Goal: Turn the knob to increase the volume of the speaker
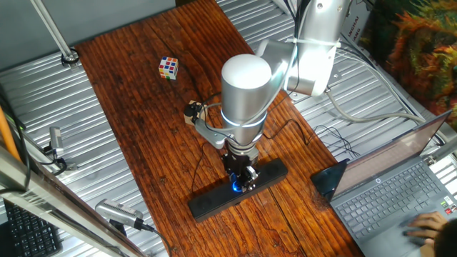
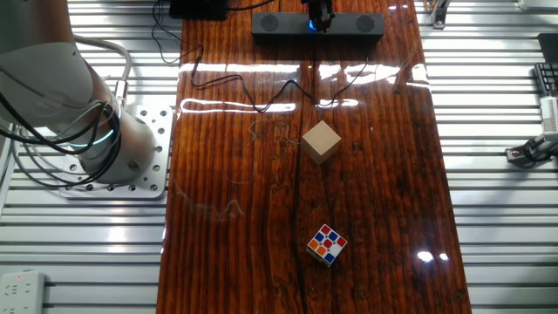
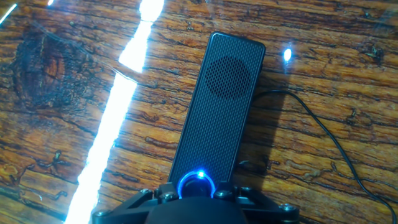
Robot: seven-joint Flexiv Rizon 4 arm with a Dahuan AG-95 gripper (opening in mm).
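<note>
The speaker (image 1: 207,203) is a long black bar lying across the wooden table's near end; it also shows in the other fixed view as the speaker (image 2: 357,24) and in the hand view as the speaker (image 3: 221,106). The knob (image 1: 235,188) glows blue at the bar's middle, and appears as the knob (image 2: 311,26) and the knob (image 3: 198,184) in those same views. My gripper (image 1: 241,180) stands straight down over the knob, its jaws close on either side of it. In the hand view the gripper (image 3: 198,191) hugs the blue ring. A thin black cable (image 3: 323,134) leaves the speaker.
A plain wooden cube (image 2: 321,141) and a colourful puzzle cube (image 2: 327,245) lie farther along the table. An open laptop (image 1: 400,185) with a person's hand (image 1: 428,227) on it sits right of the speaker. Cables (image 2: 261,96) trail across the wood.
</note>
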